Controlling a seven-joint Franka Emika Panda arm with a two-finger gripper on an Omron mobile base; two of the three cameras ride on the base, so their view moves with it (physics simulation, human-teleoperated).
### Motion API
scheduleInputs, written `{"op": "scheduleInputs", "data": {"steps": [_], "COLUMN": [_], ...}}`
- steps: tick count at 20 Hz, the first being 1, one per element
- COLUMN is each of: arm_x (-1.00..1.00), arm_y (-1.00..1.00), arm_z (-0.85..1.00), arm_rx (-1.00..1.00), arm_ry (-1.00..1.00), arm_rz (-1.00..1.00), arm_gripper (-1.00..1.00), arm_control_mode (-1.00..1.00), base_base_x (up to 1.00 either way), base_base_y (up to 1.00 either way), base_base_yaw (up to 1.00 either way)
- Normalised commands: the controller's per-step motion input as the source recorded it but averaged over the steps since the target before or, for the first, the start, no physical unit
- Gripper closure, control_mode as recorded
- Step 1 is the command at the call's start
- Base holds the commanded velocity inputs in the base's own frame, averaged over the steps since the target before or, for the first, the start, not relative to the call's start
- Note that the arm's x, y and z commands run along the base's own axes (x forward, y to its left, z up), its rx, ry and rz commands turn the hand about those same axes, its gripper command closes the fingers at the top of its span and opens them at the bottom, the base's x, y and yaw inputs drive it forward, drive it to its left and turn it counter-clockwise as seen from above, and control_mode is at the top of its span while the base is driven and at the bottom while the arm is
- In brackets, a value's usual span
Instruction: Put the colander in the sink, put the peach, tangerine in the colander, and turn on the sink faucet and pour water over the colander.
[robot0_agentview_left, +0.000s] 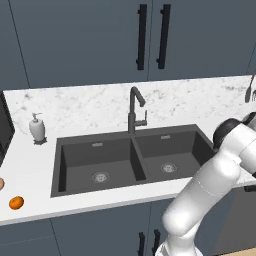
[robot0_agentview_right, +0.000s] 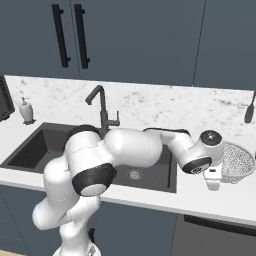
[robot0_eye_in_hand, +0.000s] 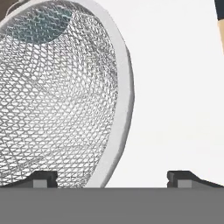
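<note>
At the bottom of the hand view the two small dark finger tips (robot0_eye_in_hand: 43, 178) of the gripper (robot0_eye_in_hand: 112, 178) stand wide apart with nothing clamped between them; the thick white rim of the round silvery-white mesh colander (robot0_eye_in_hand: 57, 96) curves down between them, nearer the tip at lower left, and the mesh bowl takes up the left half of that picture over the pale counter (robot0_eye_in_hand: 175, 87). In the right base view the white arm reaches from lower left across to the right of the frame, its hand pointing down at the white marble-patterned counter just beside the colander (robot0_agentview_right: 239, 162), which sits at the right edge, off to the right of the sink. The dark grey rectangular double-basin sink (robot0_agentview_left: 130, 160) lies in the middle of the left base view, a round metal drain in each basin. At the lower left edge of that view a small bright orange tangerine (robot0_agentview_left: 16, 202) rests on the counter, and just above it, cut by the frame edge, a sliver of the pale pinkish peach (robot0_agentview_left: 1, 184). Farther back, the tall dark gooseneck sink faucet (robot0_agentview_left: 135, 110) rises behind the divider between the basins, and a white soap dispenser bottle (robot0_agentview_left: 37, 128) stands at left centre. Dark blue cabinet doors (robot0_agentview_left: 75, 40) with black bar handles fill the top.
</note>
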Motion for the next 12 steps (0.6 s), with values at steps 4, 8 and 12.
{"op": "scheduleInputs", "data": {"steps": [4,8,12], "arm_x": [0.36,0.36,0.23], "arm_y": [-0.56,-0.49,-0.23], "arm_z": [-0.1,0.0,-0.26], "arm_rx": [0.09,0.11,0.02], "arm_ry": [0.0,0.0,0.0], "arm_rz": [-0.02,-0.01,-0.02], "arm_gripper": [-1.0,-1.0,-1.0], "arm_control_mode": [-1.0,-1.0,-1.0], "base_base_x": [0.0,0.0,0.0], "base_base_y": [0.0,0.0,0.0], "base_base_yaw": [0.0,0.0,0.0]}}
